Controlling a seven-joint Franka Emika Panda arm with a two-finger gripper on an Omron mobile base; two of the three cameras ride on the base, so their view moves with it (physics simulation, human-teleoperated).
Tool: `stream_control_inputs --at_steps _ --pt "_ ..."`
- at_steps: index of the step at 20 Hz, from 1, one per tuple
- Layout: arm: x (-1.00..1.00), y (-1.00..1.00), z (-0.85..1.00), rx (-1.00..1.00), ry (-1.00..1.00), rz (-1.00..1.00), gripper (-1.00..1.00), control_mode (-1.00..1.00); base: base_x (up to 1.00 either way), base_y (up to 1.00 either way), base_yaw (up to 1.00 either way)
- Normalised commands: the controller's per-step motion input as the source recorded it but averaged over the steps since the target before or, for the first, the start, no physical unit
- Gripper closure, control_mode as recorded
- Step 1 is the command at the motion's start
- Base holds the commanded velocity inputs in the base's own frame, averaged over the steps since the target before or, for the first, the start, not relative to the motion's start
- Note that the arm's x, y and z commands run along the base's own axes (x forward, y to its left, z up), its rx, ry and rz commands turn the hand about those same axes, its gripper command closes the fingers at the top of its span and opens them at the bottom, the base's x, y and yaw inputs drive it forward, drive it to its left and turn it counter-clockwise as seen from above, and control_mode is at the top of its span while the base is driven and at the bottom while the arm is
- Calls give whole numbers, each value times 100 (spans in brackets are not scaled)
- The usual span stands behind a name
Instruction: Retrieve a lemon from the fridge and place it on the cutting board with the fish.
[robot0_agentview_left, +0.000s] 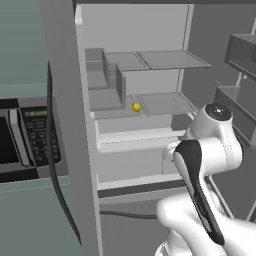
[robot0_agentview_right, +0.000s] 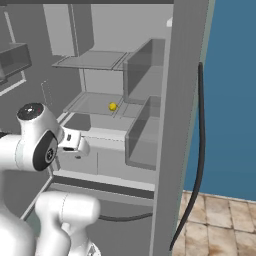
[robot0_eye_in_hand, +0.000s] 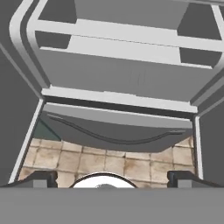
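While the fridge (robot0_agentview_left: 130, 30) stands with both doors swung wide, my gripper (robot0_eye_in_hand: 112, 177) hangs low in front of it, tilted down toward the tiled floor (robot0_eye_in_hand: 109, 164) and the drawer fronts. In the hand view, the 2 fingertips (robot0_eye_in_hand: 41, 178) sit far apart at the bottom corners with nothing between them, so I judge the hand fully spread and empty.

Findings, left to right:

1. To my left, beyond the left door's edge, stands a microwave (robot0_agentview_left: 30, 137) with a keypad. It plays no part in this job.
2. The lemon (robot0_agentview_left: 136, 107) rests on the lower of the 2 shelves (robot0_agentview_left: 165, 103), well above and ahead of my hand, close to the seam between the shelf's 2 panels. It lies loose and untouched.
3. To my right, the right door's bins (robot0_agentview_left: 240, 107) jut out near my elbow.

The retrieval has not begun; the cutting board is still to come.

Risks: the lemon is round and small, so an off-centre closure could roll it back or off the shelf edge. Rising from this low pose, my wrist could strike the shelf lip. A wide elbow swing could clip the right door's bins.
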Motion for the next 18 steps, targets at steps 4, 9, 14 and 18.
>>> stream_control_inputs --at_steps 4,9,14,18 --pt "39 -3 -6 -5 16 -14 -100 -100 0 0 0" --pt "19 -6 -2 -1 10 -23 -100 -100 0 0 0" --pt "0 0 -3 0 0 -13 -100 -100 0 0 0" --pt "0 0 -9 0 0 -6 -100 -100 0 0 0"
